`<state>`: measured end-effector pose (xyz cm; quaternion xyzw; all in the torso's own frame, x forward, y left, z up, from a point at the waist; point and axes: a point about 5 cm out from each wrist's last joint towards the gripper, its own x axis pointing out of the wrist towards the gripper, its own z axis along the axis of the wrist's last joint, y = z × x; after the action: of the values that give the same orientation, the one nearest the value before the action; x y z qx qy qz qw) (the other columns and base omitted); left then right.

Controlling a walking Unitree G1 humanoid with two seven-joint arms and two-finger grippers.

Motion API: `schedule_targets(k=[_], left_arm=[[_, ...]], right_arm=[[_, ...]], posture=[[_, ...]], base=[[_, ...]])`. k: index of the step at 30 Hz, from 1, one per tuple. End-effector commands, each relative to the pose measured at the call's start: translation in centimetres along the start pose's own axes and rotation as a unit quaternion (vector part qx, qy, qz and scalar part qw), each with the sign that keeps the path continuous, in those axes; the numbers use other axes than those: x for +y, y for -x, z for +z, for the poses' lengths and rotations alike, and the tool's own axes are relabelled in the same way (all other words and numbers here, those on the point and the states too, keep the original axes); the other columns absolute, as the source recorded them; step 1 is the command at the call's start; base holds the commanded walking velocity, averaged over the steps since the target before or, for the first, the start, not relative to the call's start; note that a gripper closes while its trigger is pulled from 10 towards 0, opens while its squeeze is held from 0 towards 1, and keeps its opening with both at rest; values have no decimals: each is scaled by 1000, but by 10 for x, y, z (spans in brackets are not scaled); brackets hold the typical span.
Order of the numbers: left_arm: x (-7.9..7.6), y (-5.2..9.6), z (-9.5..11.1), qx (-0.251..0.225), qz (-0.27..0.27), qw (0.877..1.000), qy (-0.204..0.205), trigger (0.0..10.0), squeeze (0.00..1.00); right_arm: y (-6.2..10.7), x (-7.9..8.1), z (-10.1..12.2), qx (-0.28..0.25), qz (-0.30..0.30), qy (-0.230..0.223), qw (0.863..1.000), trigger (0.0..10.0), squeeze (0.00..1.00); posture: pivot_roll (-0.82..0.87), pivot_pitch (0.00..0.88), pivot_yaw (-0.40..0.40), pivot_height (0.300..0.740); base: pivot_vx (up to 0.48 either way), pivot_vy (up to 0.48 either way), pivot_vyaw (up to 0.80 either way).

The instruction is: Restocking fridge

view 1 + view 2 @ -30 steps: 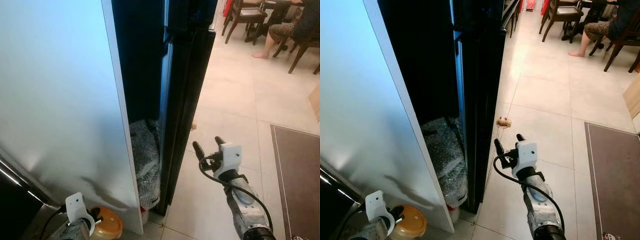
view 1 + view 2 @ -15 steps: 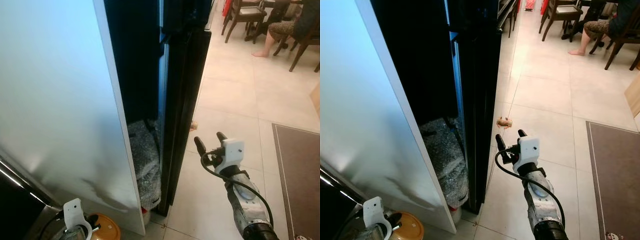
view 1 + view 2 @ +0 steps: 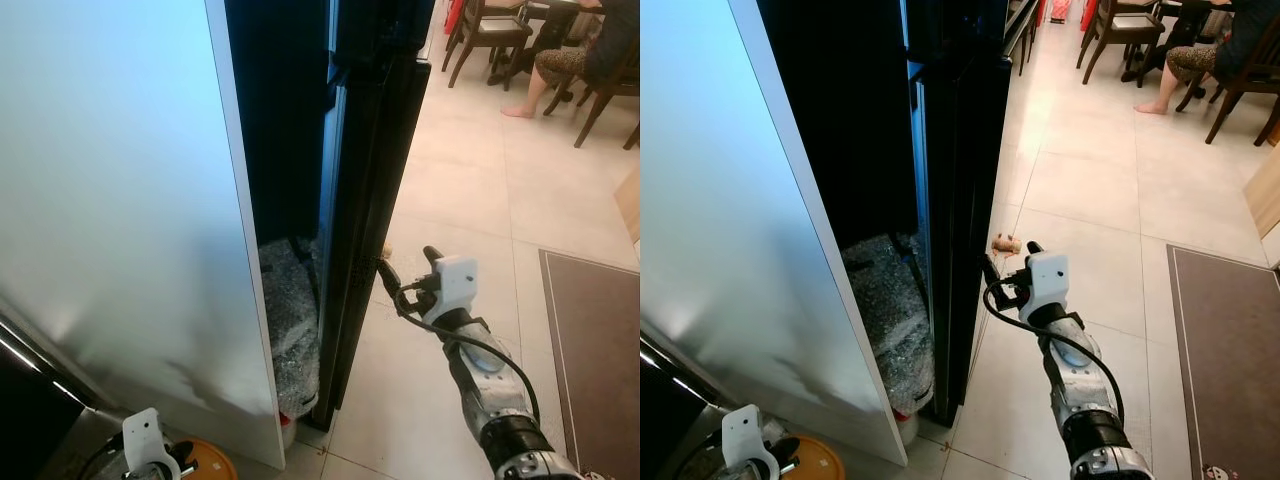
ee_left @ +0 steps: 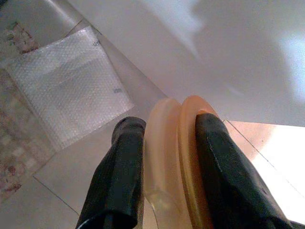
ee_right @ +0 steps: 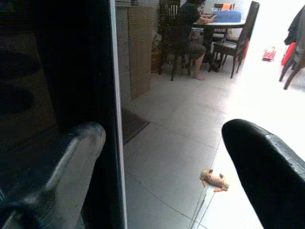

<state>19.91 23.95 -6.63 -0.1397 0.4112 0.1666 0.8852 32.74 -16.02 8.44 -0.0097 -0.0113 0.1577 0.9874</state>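
Fridge door (image 3: 370,200), black and standing edge-on, has the right gripper (image 3: 408,272) spread wide right at its outer edge, while the left gripper (image 4: 164,167), low beside the fridge's white side panel (image 3: 120,200), pinches an orange-lidded container (image 4: 183,157).

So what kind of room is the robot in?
Probably a home kitchen that opens onto a dining area. There's a tall black fridge beside it, a tiled floor, and wooden dining chairs at a table where a person sits.
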Motion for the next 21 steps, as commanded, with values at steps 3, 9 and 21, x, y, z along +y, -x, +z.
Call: schedule_targets(k=[3, 9, 21], left_arm=[[5, 1, -5, 5, 4, 1000, -7, 10000, 0], [6, 2, -6, 6, 4, 1000, -11, 10000, 0], [7, 2, -6, 5, 7, 1000, -11, 10000, 0]], right_arm=[[-4, 1, 2, 0, 6, -4, 1000, 10000, 1000], [-8, -1, 2, 9, 0, 10, 1000, 10000, 420], [-19, -6, 9, 14, -5, 20, 1000, 10000, 0]], posture=[[-114, 15, -26, 740], [-109, 22, -30, 740], [-103, 46, -33, 740]], base=[[0, 0, 0], [0, 0, 0], [0, 0, 0]])
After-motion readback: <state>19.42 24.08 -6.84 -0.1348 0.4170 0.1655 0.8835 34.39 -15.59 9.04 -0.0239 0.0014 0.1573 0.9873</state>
